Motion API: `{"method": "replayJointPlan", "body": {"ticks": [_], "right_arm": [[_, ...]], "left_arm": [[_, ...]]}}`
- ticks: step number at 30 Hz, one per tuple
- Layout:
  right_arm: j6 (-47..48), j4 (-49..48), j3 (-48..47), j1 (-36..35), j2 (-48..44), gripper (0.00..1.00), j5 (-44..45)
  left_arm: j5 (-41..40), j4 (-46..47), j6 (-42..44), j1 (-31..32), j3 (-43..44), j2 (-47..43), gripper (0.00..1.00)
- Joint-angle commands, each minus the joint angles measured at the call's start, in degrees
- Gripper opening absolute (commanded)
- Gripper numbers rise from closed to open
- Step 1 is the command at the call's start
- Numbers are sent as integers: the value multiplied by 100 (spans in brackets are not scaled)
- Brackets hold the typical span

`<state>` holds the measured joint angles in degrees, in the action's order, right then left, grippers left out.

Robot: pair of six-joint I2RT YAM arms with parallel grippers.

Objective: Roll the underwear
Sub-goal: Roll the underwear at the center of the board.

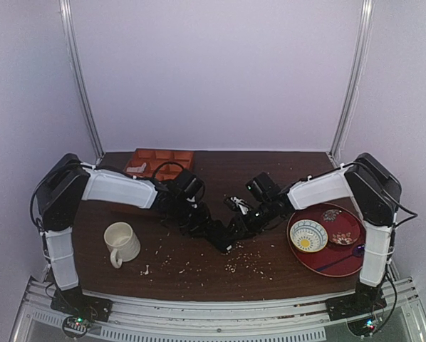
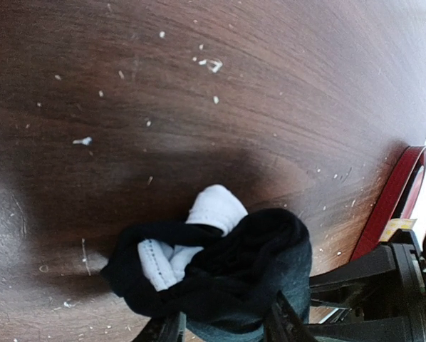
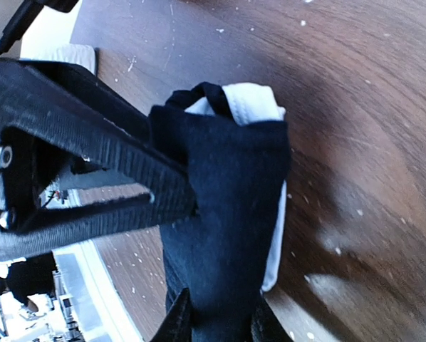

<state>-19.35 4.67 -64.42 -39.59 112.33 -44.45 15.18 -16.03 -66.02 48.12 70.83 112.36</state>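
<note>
A black underwear bundle [image 1: 224, 241] with white edging lies bunched at the table's middle, between both grippers. In the left wrist view the underwear [image 2: 227, 267] is a crumpled black lump with white fabric poking out, and my left gripper [image 2: 224, 329] is shut on its near side. In the right wrist view the underwear [image 3: 227, 206] is a long black fold with a white edge, and my right gripper [image 3: 219, 324] is shut on its lower end. The left gripper's finger [image 3: 92, 178] presses in from the left. I cannot make out a second separate brief.
A cream mug [image 1: 120, 242] stands at the left front. A red plate [image 1: 348, 256] at the right holds a patterned bowl [image 1: 308, 235] and a small dish; its rim [image 2: 391, 203] shows in the left wrist view. An orange tray [image 1: 159, 162] sits at the back. Crumbs litter the tabletop.
</note>
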Motion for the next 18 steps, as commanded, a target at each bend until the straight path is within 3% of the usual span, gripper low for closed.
{"method": "replayJointPlan", "body": {"ticks": [1,4,7,18], "right_arm": [[263,829,257,-14,-277,22,539],[262,885,328,1,-426,27,672],[170,787,408,0,-683,20,799],[119,1123,21,-28,-1009,19,1056]], "left_arm": [[-292,-533,24,-31,-250,404,49],[-275,-499,12,-27,-262,419,49],[-257,-467,19,-26,-278,419,49],[-247,-419,19,-30,-312,393,50]]}}
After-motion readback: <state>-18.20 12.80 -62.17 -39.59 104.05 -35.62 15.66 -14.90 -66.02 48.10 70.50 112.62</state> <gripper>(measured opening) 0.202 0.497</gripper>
